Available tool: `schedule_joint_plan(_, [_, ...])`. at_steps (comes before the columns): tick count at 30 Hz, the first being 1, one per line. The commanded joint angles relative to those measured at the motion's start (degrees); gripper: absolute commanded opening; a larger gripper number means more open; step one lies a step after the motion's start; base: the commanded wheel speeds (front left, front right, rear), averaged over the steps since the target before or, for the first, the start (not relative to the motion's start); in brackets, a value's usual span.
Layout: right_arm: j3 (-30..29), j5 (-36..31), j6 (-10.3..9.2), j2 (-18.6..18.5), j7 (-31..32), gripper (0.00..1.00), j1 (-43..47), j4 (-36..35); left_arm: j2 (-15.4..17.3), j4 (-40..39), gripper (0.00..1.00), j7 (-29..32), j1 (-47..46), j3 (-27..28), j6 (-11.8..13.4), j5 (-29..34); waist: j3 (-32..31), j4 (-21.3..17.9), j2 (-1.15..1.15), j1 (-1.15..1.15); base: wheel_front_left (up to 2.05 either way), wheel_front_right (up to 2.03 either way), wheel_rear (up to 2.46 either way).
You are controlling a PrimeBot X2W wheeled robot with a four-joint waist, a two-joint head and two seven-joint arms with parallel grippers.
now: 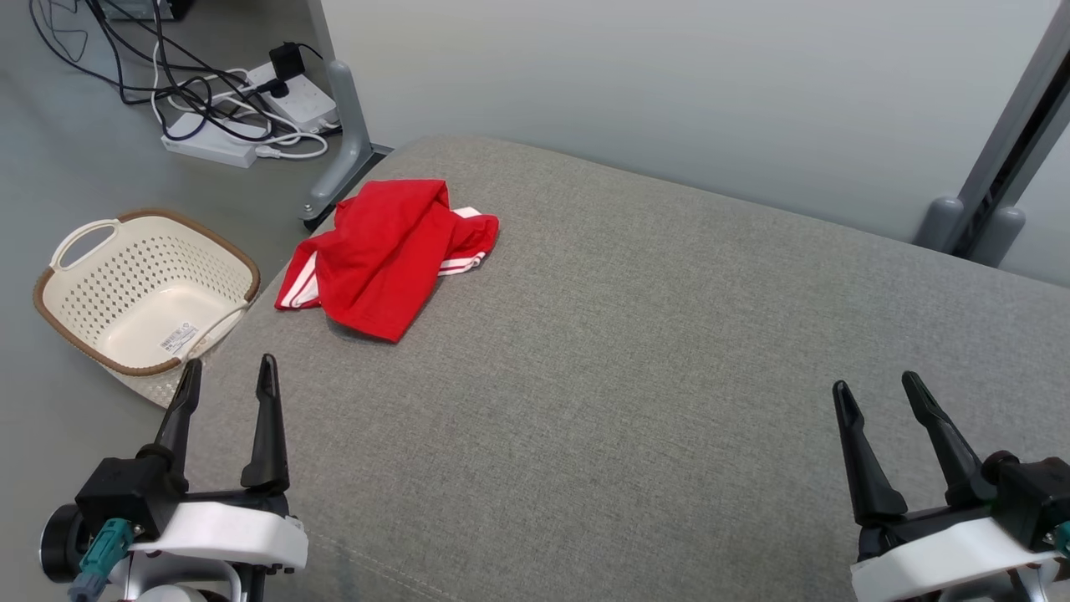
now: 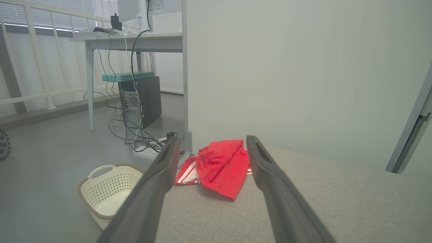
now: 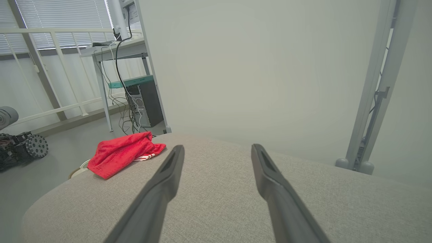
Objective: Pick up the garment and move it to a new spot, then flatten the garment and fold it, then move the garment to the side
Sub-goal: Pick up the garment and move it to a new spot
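A red garment [image 1: 384,255] with white striped trim lies crumpled near the far left corner of the grey cushioned surface [image 1: 627,351]. My left gripper [image 1: 229,372] hovers open at the lower left, well short of the garment, its fingers empty. In the left wrist view the garment [image 2: 221,165] sits straight ahead between the two fingers. My right gripper [image 1: 873,388] stands open at the lower right, far from the garment. The right wrist view shows the garment [image 3: 123,152] off to the left.
A cream perforated basket [image 1: 142,288] with a brown rim stands on the floor left of the surface. Power strips and tangled cables [image 1: 226,100] lie behind it. A pale wall panel [image 1: 669,92] with grey posts runs along the far edge.
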Motion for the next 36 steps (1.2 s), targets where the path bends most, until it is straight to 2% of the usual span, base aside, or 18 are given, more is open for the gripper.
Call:
schedule_joint_plan(1, [-0.05, 0.12, -0.02, -0.24, 0.19, 1.00, -0.55, -0.04, 0.23, 0.07, 1.00, -0.31, -0.96, 0.21, 0.03, -0.15, 0.24, 0.25, 0.00, 0.00, 0.00, 0.00, 0.00])
schedule_joint_plan(10, [0.02, -0.57, -0.02, -0.24, 0.64, 1.00, -1.43, -1.00, -0.29, -0.26, 1.00, -0.90, -2.52, 0.46, 0.21, -0.61, 2.23, -0.37, 0.00, 0.00, 0.00, 0.00, 0.00])
schedule_joint_plan(17, [0.89, -1.70, -0.02, -1.01, 2.44, 1.00, -4.02, -3.64, -0.57, 2.78, 1.00, -1.41, -10.33, 1.16, -2.08, -1.90, 8.19, -4.30, 0.00, 0.00, 0.00, 0.00, 0.00])
schedule_joint_plan(22, [1.80, -2.13, -0.02, -2.30, 3.90, 1.00, -6.63, -5.85, -1.20, 13.19, 1.00, 0.07, -18.55, 1.89, -5.23, -5.19, 15.11, -8.76, 0.00, 0.00, 0.00, 0.00, 0.00])
schedule_joint_plan(28, [1.84, -2.62, -0.02, -3.11, 4.34, 1.00, -9.39, -7.40, -2.45, 30.86, 1.00, 2.57, -27.51, 3.26, -8.36, -9.73, 22.66, -12.85, 0.00, 0.00, 0.00, 0.00, 0.00])
schedule_joint_plan(31, [1.58, -2.46, -0.02, -3.90, 4.19, 1.00, -10.88, -7.67, -3.03, 41.90, 1.00, 2.85, -32.58, 3.81, -10.86, -11.77, 25.94, -14.28, 0.00, 0.00, 0.00, 0.00, 0.00])
schedule_joint_plan(34, [1.68, -2.35, -0.02, -4.29, 3.70, 1.00, -11.85, -7.68, -2.53, 49.16, 1.00, 3.08, -35.68, 4.02, -11.52, -12.15, 27.49, -15.01, 0.00, 0.00, 0.00, 0.00, 0.00])
schedule_joint_plan(36, [1.69, -2.19, -0.02, -4.48, 3.51, 1.00, -12.42, -7.52, -2.07, 53.71, 1.00, 3.67, -37.32, 3.93, -10.39, -11.73, 28.15, -15.34, 0.00, 0.00, 0.00, 0.00, 0.00])
